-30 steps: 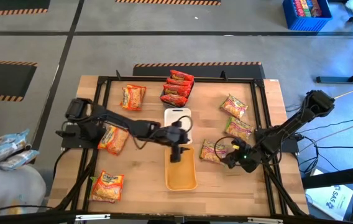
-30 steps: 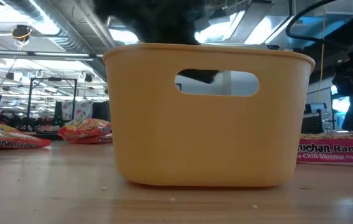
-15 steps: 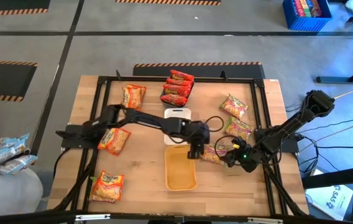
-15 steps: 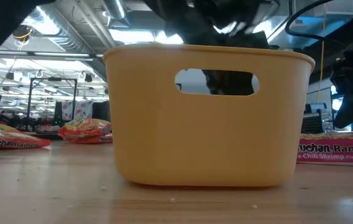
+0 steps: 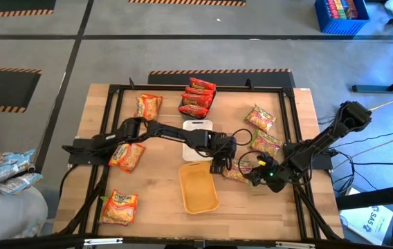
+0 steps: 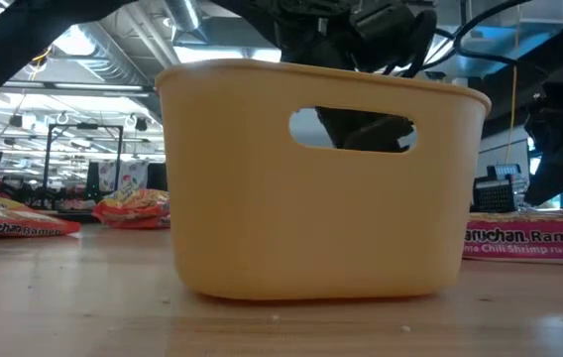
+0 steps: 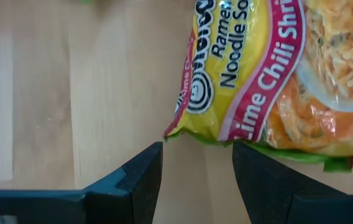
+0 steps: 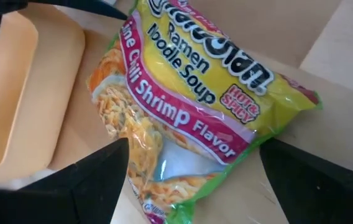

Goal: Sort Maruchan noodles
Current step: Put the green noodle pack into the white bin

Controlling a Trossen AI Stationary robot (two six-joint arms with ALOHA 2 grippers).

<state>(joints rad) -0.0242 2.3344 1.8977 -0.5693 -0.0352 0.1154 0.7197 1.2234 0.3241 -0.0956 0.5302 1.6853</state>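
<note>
The light, crinkly, slippery noodle packet [image 7: 270, 74], just ahead of the open left gripper [image 7: 195, 180], is probably best pinched at its near edge, while the open right gripper [image 8: 189, 180] flanks it.

a lab or workshop floor here: hazard-striped tape [image 5: 7, 70] on grey concrete, exposed ceiling ducts [image 6: 123, 45], metal racks [image 6: 68, 149] behind the wooden counter [image 5: 162, 180].

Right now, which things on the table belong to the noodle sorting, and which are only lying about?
Job: crinkly plastic Maruchan ramen packets, e.g. the lime chili shrimp one; orange-yellow plastic tray; white plastic tray; left fingers; right fingers.

Lying about: blue crate on the floor.
</note>
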